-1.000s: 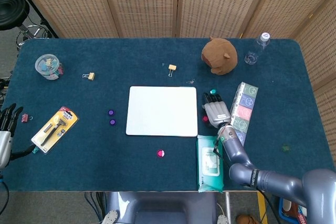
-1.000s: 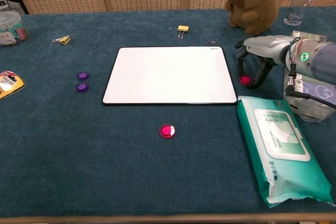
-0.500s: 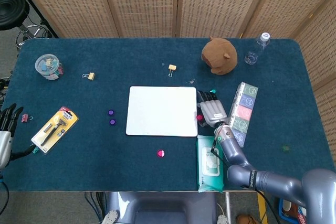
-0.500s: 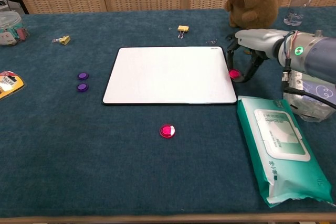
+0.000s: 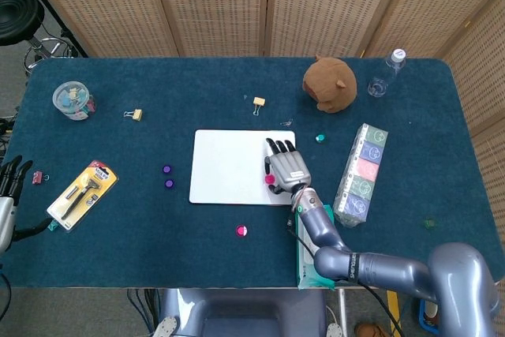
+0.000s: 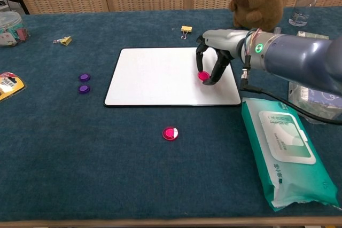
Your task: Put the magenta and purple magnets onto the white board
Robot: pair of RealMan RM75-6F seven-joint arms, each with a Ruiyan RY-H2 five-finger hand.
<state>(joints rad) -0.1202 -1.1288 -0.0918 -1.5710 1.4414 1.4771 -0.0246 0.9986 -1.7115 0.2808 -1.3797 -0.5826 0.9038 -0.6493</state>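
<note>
HEAD VIEW
White board (image 5: 233, 167): flat on blue table (image 5: 158, 258), centre; long axis runs left-right, edges square to table edge.
Right hand (image 5: 286, 169): over board's right part, fingers pointing away from robot, curled down round a magenta magnet (image 5: 271, 181) w/ fingertips on or near the board.
Held magnet: nearly its whole disc shows at hand's left side, above board's lower right area.
2nd magenta magnet (image 5: 241, 231): on cloth, near side of board, apart from it.
Purple magnets (image 5: 168, 177): pair, one behind the other, just left of board, off it.
Left hand (image 5: 9, 179): at far left frame edge, fingers spread upward, holding nothing.
Wipes pack (image 5: 306, 254): mostly hidden under right arm.

CHEST VIEW
Right hand (image 6: 214, 52): palm down, fingers (image 6: 218, 73) and thumb pinch the magenta magnet (image 6: 203, 76); disc lies flat, at board (image 6: 155, 76) surface; contact w/ board: can't tell.
2nd magenta magnet (image 6: 170, 133): flat on cloth in front of board.
Purple magnets (image 6: 84, 83): left of board, close together.
Plush toy (image 6: 257, 1): upright, behind hand.
</note>
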